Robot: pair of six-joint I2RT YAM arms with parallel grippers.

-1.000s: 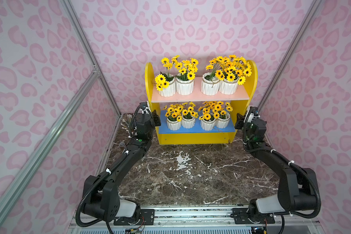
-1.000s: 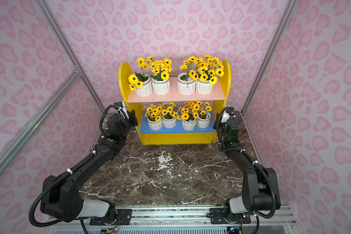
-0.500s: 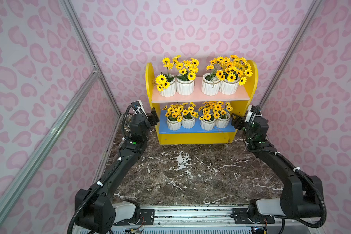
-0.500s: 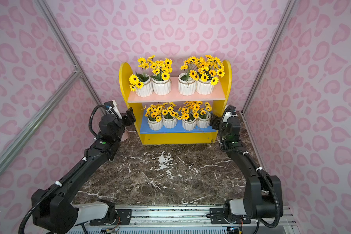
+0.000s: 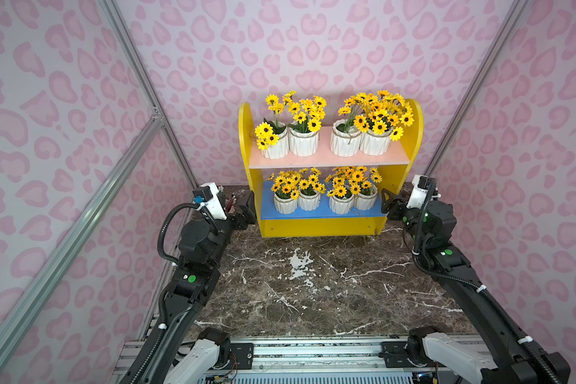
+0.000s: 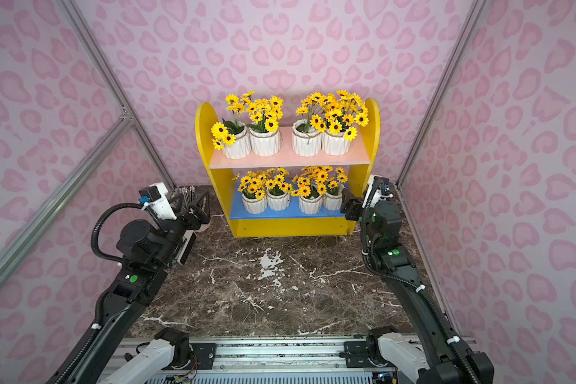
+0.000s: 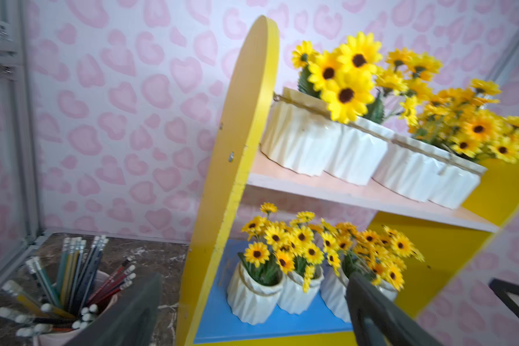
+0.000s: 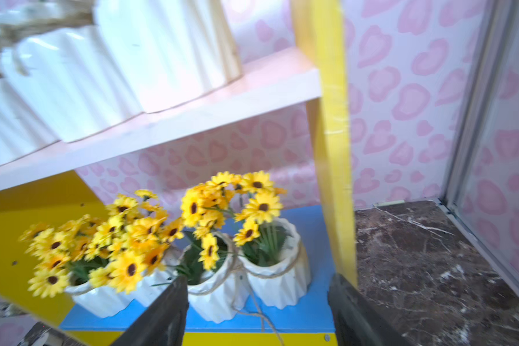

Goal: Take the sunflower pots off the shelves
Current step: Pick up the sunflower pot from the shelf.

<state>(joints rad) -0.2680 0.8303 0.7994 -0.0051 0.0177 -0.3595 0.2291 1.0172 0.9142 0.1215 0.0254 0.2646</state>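
Approach step I'd say: sunflower pots point(image 5: 303, 143) all on the shelves point(image 5: 316, 227) at 12 o'clock on the worktop point(image 5: 313, 299), left gripper point(image 5: 247, 210) at its 8 and right gripper point(image 5: 387, 205) at its 4 both open, empty, each now rising.

A dark brown marble tabletop point(image 5: 313, 292) carries a yellow-sided two-tier shelf unit point(image 5: 320, 226) at its far edge. Just beside the unit's left panel stands what looks like a pink cup of pencils point(image 7: 72, 284). Four white ribbed sunflower pots point(image 5: 303, 143) stand on the pale pink upper board point(image 5: 326, 161), and four more on the blue lower board point(image 5: 313, 215).
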